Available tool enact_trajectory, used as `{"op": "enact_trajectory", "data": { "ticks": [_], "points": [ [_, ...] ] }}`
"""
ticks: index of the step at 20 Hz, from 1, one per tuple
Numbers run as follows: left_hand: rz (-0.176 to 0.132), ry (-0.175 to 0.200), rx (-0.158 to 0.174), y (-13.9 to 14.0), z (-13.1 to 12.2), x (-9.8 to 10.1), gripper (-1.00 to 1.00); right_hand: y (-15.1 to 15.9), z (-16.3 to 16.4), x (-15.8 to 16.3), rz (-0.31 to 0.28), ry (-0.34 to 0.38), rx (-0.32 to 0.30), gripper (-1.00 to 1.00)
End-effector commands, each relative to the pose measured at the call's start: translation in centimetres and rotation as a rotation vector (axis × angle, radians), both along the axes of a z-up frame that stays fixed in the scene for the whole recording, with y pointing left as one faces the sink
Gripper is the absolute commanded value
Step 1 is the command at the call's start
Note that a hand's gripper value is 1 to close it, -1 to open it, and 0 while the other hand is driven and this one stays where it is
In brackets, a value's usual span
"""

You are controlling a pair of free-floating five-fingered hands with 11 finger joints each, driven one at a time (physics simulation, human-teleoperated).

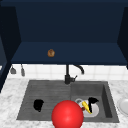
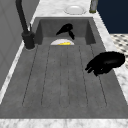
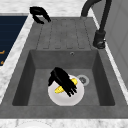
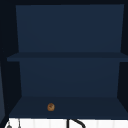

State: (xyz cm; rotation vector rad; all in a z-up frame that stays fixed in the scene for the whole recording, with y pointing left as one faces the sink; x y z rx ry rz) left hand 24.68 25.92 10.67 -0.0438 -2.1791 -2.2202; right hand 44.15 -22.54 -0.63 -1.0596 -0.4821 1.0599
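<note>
Now right hand point(image 3: 62, 81) over yellow banana point(image 3: 65, 85) on white plate point(image 3: 75, 98) in sink basin point(image 3: 40, 82), fingers straight, touching it. Left hand point(image 2: 106, 62) idle over drainboard point(image 2: 62, 75), fingers loosely curled, holding nothing.

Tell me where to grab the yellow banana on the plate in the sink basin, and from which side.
Grip the banana across its middle, coming straight down from above. It lies flat on the white plate in the basin, so its sides are low and the basin walls probably block a level approach. The right hand hovers right over it, fingers pointing down; whether it touches is unclear.
</note>
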Motion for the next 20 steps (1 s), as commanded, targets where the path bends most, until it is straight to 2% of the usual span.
{"op": "enact_trajectory", "data": {
  "ticks": [1,6,7,9,12,13,16,18,20],
  "points": [
    [0.000,0.000,0.000,0.0,0.0,0.0,0.00,0.5,0.3,0.0,-0.111,0.009,0.024,-1.00],
    [0.000,0.000,0.000,0.0,0.0,0.0,0.00,1.2,0.6,-0.5,-0.193,0.021,-0.013,-1.00],
    [0.000,0.000,0.000,0.0,0.0,0.0,0.00,1.5,0.5,-1.1,-0.195,0.023,-0.015,-1.00],
    [0.000,0.000,0.000,0.0,0.0,0.0,0.00,1.5,0.6,-2.8,-0.169,0.011,-0.026,-1.00],
    [0.000,0.000,0.000,0.0,0.0,0.0,0.00,1.4,0.7,-1.8,-0.129,0.015,-0.054,-1.00],
    [0.000,0.000,0.000,0.0,0.0,0.0,0.00,2.4,0.4,-2.0,-0.131,0.019,-0.068,-1.00],
    [0.000,0.000,0.000,0.0,0.0,0.0,0.00,4.1,0.6,-1.9,-0.166,0.026,-0.054,-1.00],
    [0.000,0.000,0.000,0.0,0.0,0.0,0.00,4.3,1.0,-2.2,-0.158,0.030,-0.023,-1.00],
    [0.000,0.000,0.000,0.0,0.0,0.0,0.00,4.7,0.8,-1.8,-0.176,0.035,0.016,-1.00]
  ]
}}
